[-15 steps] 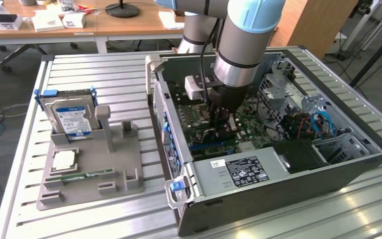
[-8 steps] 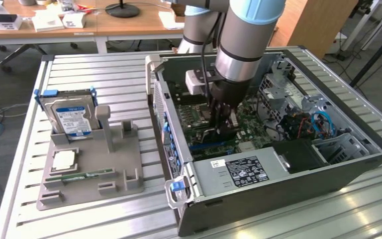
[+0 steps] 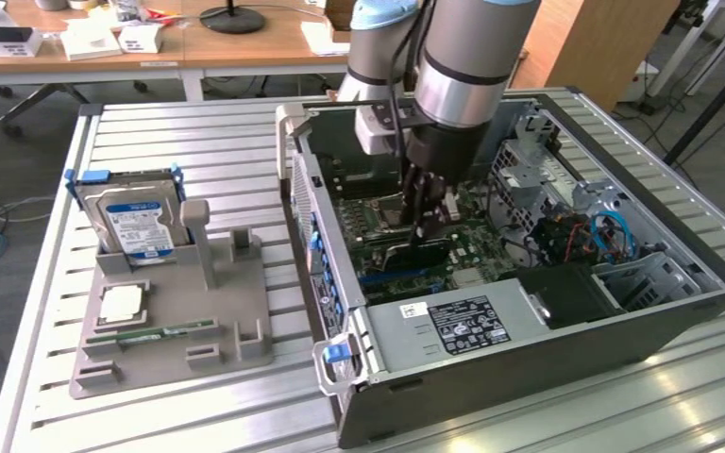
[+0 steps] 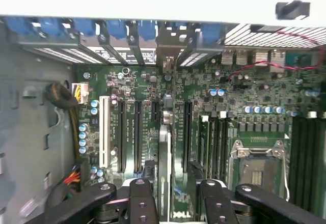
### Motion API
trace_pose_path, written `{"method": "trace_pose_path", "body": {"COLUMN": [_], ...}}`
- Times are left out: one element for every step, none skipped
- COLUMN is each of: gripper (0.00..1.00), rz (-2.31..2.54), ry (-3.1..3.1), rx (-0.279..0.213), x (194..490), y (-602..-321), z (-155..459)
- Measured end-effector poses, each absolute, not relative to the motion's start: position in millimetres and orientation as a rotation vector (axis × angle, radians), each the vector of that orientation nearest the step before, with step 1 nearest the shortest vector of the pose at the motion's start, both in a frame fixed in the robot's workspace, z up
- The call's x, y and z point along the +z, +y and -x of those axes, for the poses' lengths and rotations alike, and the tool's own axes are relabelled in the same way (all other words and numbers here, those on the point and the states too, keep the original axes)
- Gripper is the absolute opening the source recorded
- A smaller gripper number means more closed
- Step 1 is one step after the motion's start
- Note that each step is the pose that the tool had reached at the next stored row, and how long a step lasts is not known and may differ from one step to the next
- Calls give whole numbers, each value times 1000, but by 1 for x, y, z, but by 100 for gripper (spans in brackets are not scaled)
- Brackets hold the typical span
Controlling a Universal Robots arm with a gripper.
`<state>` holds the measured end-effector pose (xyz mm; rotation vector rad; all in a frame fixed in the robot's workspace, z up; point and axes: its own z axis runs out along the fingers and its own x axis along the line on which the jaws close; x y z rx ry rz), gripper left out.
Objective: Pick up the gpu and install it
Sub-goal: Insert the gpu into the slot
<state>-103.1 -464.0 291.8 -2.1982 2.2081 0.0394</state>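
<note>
The gpu [image 4: 164, 147] stands on edge inside the open computer case [image 3: 665, 311], down at the motherboard's expansion slots, with its metal bracket end toward the case's rear wall. In the exterior view it is a dark card [image 3: 411, 255] just below the fingers. My gripper [image 4: 172, 180] reaches down into the case and straddles the card. It is open, one finger [image 4: 141, 193] on each side of the card, with a gap showing between pads and card. The gripper [image 3: 429, 222] hangs over the middle of the motherboard.
On a grey fixture [image 3: 174, 311] at the exterior view's left stand a hard drive [image 3: 136, 217], a processor chip [image 3: 121, 302] and a green memory stick [image 3: 155, 330]. In the case, a power supply [image 3: 463, 321] sits near the rear, a CPU socket [image 4: 257, 165] beside the slots.
</note>
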Motion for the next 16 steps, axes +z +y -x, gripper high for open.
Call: {"method": "trace_pose_path", "body": {"gripper": [39, 39, 39, 39, 39, 39, 39, 39, 39, 39, 39, 39, 39, 39, 39, 39], "rz": [2198, 2198, 2198, 2198, 2198, 2198, 2198, 2198, 2198, 2198, 2198, 2198, 2198, 2198, 2198, 2198], "ry": [2208, 2208, 2208, 2208, 2208, 2208, 2208, 2208, 2208, 2208, 2208, 2208, 2208, 2208, 2208, 2208], "rx": [39, 39, 39, 39, 39, 39, 39, 39, 39, 39, 40, 39, 39, 39, 39, 39], "x": [296, 300, 304, 308, 311, 315, 318, 321, 323, 325, 328, 331, 334, 337, 341, 344], "y": [-464, -464, -464, -464, -464, -464, -464, -464, -464, -464, -464, -464, -464, -464, -464, -464], "z": [103, 103, 103, 103, 103, 103, 103, 103, 103, 103, 103, 103, 103, 103, 103, 103]}}
